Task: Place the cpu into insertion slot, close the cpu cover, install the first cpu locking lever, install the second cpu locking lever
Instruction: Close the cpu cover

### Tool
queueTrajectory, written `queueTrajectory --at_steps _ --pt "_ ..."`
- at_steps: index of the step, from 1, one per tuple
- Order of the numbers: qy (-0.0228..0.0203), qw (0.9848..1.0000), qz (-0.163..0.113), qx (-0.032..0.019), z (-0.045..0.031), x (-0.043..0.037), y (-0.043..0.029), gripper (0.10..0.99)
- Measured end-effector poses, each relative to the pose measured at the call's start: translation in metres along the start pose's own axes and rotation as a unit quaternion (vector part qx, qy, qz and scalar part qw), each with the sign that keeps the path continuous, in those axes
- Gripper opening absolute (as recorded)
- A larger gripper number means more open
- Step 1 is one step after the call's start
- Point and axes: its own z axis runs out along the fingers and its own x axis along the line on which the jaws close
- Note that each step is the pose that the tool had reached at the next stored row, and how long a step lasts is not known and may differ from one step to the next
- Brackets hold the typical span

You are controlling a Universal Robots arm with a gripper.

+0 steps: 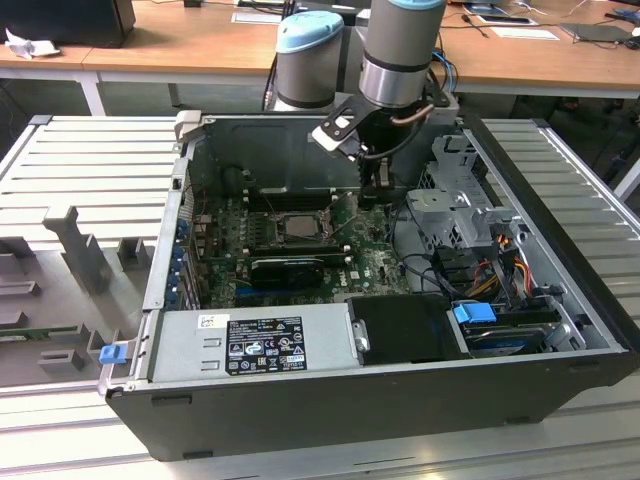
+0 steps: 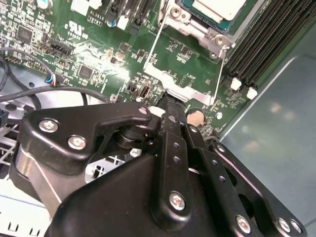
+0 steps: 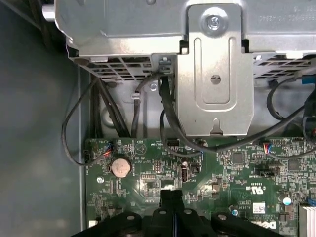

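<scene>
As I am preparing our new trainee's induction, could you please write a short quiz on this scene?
1. True or false: the cpu lies in the slot.
2. In the exterior view, where does the end effector hang relative to the slot? A: to that view's left of it. B: to that view's right of it. C: directly over it.
3. In the first wrist view, which round silvery part sits on the board?
Key: 1 true; 2 B; 3 the coin cell.
</scene>
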Motion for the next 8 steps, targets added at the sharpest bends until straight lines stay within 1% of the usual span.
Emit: queueTrajectory --at_steps 4,8 --pt "0.0000 1.0000 0.000 0.0000 0.0000 -0.0001 -0.0048 0.106" --pt "0.0000 1.0000 0.000 0.0000 0.0000 -0.0001 -0.0078 0.106"
